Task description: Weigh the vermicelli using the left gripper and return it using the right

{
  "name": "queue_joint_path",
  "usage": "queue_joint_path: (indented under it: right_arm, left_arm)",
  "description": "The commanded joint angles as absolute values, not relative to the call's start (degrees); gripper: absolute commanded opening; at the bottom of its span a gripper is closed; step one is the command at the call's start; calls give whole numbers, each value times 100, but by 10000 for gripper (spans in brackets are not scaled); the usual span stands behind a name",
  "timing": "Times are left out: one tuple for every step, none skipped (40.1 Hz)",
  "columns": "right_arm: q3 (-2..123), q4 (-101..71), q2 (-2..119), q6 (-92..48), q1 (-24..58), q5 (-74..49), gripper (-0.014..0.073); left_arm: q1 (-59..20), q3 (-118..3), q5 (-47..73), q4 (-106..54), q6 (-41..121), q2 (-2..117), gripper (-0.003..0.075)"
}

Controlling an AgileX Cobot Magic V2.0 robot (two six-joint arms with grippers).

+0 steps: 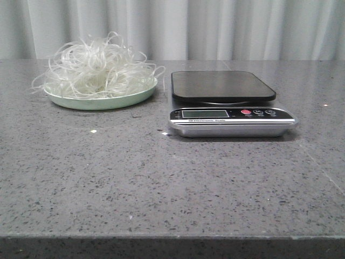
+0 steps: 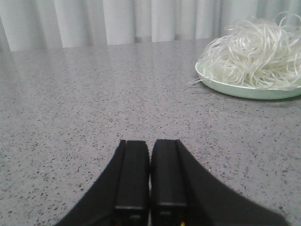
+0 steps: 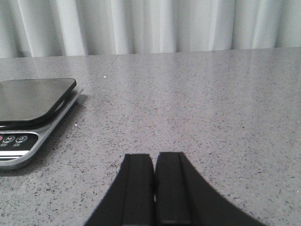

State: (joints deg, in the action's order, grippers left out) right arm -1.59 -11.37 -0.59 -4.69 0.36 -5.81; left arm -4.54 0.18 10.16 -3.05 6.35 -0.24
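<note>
— So, where's the fluffy whitish glass-noodle vermicelli point(image 2: 254, 54)?
— Heaped on the pale green round plate point(image 2: 244, 89), well ahead of your matte black left gripper point(image 2: 149, 176), off to one side; jaws pressed together, empty.

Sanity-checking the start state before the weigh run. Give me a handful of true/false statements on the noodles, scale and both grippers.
1. The vermicelli lies piled on the pale green plate. True.
2. The scale already carries noodles on its platform. False: the dark platform is bare.
3. In the front view the plate sits to the left of the scale. True.
4. The left gripper is shut on a clump of vermicelli. False: its jaws are closed together with nothing between them, and the noodles are apart from it on the plate.
5. The right gripper is wide open. False: its jaws are shut, holding nothing.
</note>
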Motion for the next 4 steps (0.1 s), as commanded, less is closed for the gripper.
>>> queue_joint_path:
  right_arm:
    - [-119,-1169,-130,-487,12,-107,151]
    - [-119,-1169,-130,-487,12,-107,151]
    - [-119,-1169,-130,-487,12,-107,151]
    - [-119,-1169,-130,-487,12,-107,151]
  left_arm:
    - [-437,49,567,-357,578,-139,136]
    - [-437,49,567,-357,578,-139,136]
    - [-437,49,567,-357,578,-139,136]
    - [-437,49,567,-357,578,-139,136]
